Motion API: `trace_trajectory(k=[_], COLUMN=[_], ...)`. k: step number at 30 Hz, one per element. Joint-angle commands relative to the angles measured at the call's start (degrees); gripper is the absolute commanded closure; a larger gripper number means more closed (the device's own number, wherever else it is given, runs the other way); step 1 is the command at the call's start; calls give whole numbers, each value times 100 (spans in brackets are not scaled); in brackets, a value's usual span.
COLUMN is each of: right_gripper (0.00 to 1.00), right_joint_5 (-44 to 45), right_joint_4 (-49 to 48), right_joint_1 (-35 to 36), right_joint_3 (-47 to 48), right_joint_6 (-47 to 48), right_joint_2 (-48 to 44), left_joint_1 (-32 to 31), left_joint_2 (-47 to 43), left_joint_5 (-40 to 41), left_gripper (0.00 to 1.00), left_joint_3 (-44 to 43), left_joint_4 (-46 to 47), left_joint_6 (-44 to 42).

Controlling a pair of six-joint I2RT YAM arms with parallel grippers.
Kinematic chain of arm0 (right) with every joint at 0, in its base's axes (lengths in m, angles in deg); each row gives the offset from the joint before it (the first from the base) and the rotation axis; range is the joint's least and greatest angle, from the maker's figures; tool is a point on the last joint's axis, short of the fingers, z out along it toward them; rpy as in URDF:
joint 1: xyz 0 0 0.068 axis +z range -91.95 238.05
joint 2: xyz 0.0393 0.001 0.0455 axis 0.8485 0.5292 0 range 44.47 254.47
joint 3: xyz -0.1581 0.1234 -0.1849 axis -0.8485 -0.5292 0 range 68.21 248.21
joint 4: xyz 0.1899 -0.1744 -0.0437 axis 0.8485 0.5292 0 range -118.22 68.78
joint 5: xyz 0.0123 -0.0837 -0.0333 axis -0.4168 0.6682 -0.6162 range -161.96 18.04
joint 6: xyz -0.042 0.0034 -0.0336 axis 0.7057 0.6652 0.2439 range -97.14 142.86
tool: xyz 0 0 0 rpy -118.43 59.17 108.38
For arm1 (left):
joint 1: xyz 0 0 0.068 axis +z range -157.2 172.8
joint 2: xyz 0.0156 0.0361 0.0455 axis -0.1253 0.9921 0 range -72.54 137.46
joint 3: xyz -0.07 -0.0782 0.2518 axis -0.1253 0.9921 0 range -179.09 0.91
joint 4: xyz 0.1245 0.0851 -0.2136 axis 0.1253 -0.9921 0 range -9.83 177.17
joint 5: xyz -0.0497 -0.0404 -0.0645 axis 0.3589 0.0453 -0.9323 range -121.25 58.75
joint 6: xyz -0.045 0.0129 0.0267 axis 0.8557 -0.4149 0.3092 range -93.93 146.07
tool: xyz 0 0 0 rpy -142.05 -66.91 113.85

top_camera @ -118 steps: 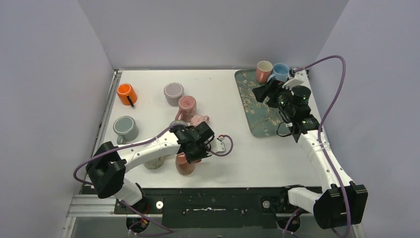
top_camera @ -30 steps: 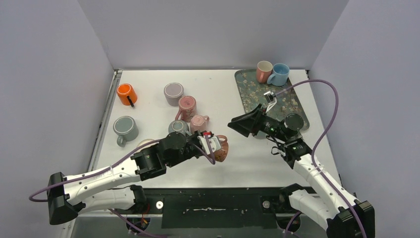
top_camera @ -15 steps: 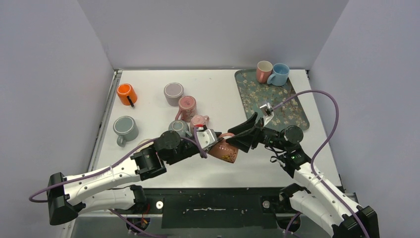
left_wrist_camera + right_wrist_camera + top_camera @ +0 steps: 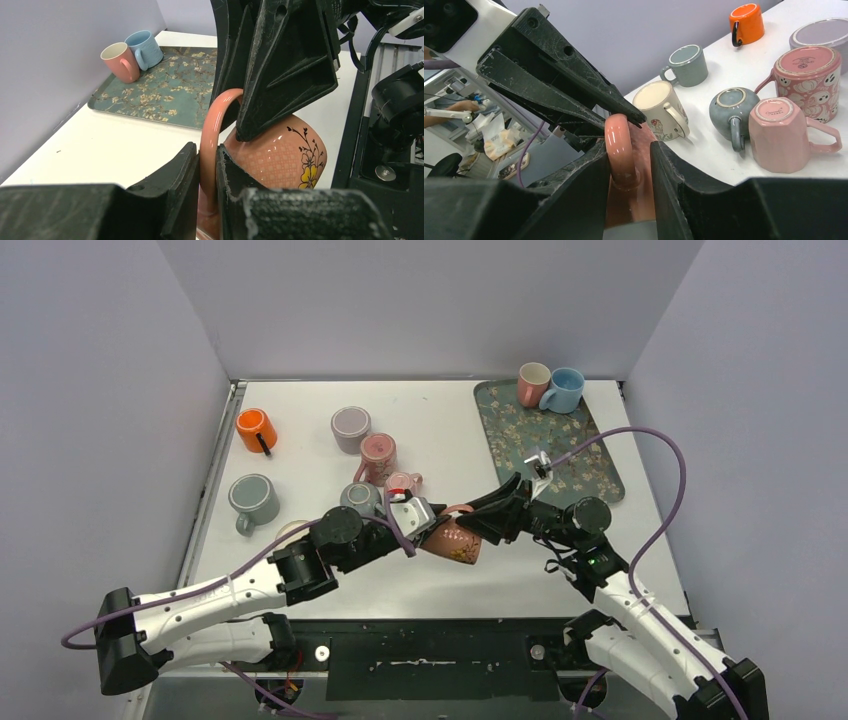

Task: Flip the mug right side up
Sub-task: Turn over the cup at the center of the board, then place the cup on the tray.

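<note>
The salmon floral mug (image 4: 455,543) hangs tilted above the near middle of the bench (image 4: 560,560), its handle clenched between the left fingers (image 4: 175,172). The right fingers (image 4: 574,192) straddle the same handle from the other side, though whether they grip it I cannot tell. Just behind on the bench stand an upturned pink faceted mug (image 4: 400,483), an upturned grey-blue mug (image 4: 360,497) and a cream floral mug (image 4: 659,105), with the floral tray (image 4: 520,440) well apart at the far right

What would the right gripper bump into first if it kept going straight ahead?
The pink mug's handle, sitting between the fingers of the right gripper; the left gripper holding it sits just behind, I think.
</note>
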Motion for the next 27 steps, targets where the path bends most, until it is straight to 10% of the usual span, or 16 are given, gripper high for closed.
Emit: trace_trajectory(k=[1,11,16,27], right_gripper=[67,100,100,100], right_joint_5=[516,1469,1917,4059], right_joint_4=[-172,699,1324,4609], right_joint_1=[56,103,96,17], right_joint_3=[84,304,745,2781], right_joint_6=[418,894,1145,2493], right_joint_2=[93,63,155,1287], left_joint_1=[-20,-20,-29,-29], left_joint_2=[-137,-81,-179,124], left_joint_5=[-169,-11,-2,327], left_gripper=[100,100,57,3], left_joint_3=[-64,-126,166,130], left_joint_4=[1069,599,678,106], left_joint_6=[212,188,246,152])
